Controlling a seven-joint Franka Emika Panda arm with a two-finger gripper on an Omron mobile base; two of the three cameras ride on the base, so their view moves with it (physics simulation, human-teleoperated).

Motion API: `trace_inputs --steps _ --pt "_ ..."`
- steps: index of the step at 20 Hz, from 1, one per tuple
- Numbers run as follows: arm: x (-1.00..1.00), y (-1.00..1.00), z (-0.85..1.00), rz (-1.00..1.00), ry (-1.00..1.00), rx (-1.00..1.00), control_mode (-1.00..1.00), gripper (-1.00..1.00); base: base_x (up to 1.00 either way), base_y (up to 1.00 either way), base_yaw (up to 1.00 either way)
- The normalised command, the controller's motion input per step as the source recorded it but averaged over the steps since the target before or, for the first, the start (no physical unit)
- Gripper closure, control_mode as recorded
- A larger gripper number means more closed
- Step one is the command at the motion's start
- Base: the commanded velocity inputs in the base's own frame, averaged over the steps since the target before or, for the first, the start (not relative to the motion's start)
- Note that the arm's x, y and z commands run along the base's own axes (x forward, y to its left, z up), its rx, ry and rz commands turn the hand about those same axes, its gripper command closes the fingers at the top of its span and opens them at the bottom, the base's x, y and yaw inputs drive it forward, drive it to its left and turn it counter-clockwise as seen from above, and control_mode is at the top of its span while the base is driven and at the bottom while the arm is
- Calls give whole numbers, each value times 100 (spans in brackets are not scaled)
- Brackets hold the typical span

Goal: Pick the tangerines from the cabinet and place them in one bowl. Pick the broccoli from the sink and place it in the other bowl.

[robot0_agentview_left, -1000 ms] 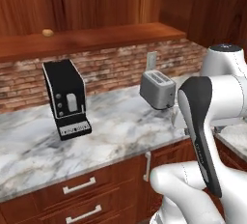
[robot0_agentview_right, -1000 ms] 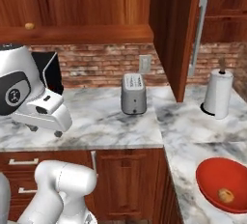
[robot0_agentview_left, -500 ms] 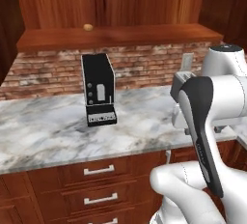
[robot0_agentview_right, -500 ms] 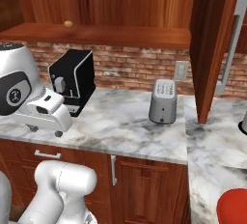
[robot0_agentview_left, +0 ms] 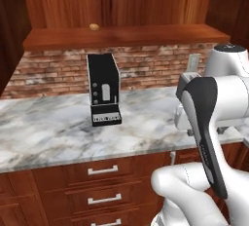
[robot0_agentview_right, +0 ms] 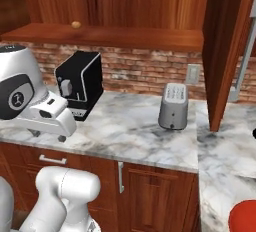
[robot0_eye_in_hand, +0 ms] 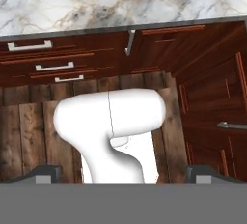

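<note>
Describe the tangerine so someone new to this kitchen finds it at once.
Find the cabinet's open wooden shelf above the brick wall. Towards its left, above the black coffee machine, sits the tangerine. It is the shelf's sole small, round, orange-tan thing.

a polished grey-veined marble countertop [robot0_agentview_left: 44, 132] tops glossy reddish-brown wood drawer fronts [robot0_agentview_left: 104, 183] with brushed silver metal handles [robot0_agentview_left: 102, 170]; rough red brick backsplash [robot0_agentview_left: 53, 71], a matt black plastic coffee machine [robot0_agentview_left: 103, 89], a satin silver metal toaster [robot0_agentview_right: 173, 106].

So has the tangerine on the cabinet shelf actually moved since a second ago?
No. The tangerine sits on the same shelf above the coffee machine; the base drove, shifting the whole view.
</note>
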Motion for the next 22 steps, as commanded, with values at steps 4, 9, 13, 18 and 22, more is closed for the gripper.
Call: trace_inputs --steps 4,9,13,18,22 --pt "0 0 0 0 0 0 100 -100 26 47 -17" --pt "0 0 0 0 0 0 100 -100 30 46 -16" --pt "0 0 0 0 0 0 100 -100 12 19 -6" --pt "0 0 0 0 0 0 100 -100 19 -2 1" --pt "0 0 0 0 0 0 100 -100 54 -15 7"
